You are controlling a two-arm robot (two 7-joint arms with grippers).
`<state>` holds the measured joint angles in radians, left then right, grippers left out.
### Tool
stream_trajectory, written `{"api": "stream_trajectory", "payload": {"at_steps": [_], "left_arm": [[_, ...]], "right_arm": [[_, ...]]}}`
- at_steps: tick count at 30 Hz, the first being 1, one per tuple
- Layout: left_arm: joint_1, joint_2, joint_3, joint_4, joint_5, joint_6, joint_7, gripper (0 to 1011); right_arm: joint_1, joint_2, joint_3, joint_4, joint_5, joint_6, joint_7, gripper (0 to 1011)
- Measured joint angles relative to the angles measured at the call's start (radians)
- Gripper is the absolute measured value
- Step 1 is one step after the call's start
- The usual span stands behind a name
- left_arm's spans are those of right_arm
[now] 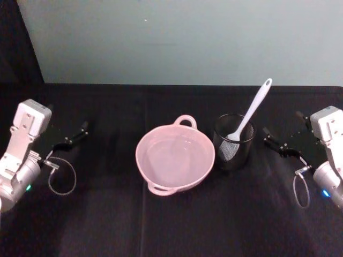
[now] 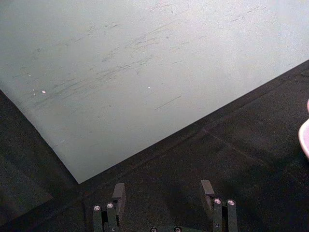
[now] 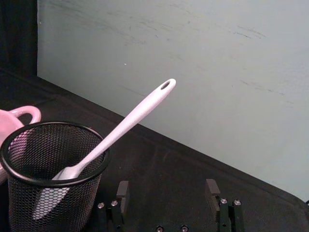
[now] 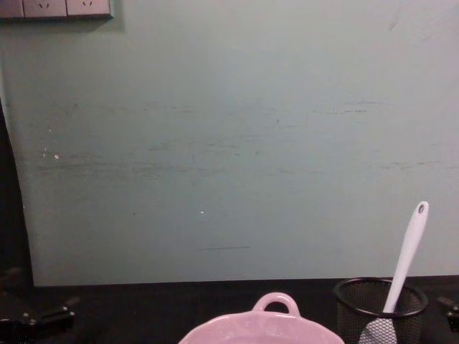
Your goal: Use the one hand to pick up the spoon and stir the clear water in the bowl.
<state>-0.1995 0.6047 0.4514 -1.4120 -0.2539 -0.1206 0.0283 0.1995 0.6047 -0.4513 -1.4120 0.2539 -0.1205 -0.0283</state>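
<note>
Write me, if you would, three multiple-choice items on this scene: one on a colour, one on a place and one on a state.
1. What colour is the bowl?
A blue; B green; C pale pink.

2. Where is the spoon?
A lying in the bowl; B standing in the black mesh cup; C flat on the table.

3. What state is the right gripper in?
A open and empty; B shut on the spoon; C shut on the bowl's handle.

Answers:
1 C: the head view shows it pale pink.
2 B: its blade sits inside the cup and its handle leans out over the rim.
3 A: its fingers stand apart with nothing between them, to the right of the cup. The left gripper, also open, is far to the bowl's left.
</note>
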Motion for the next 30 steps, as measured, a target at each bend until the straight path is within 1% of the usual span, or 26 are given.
{"api": "stream_trajectory", "payload": {"at_steps": [30], "left_arm": [[0.0, 0.0, 0.0, 0.0, 0.0, 0.0, 0.0, 1011]], "right_arm": [[0.0, 0.0, 0.0, 0.0, 0.0, 0.0, 0.0, 1002]]}}
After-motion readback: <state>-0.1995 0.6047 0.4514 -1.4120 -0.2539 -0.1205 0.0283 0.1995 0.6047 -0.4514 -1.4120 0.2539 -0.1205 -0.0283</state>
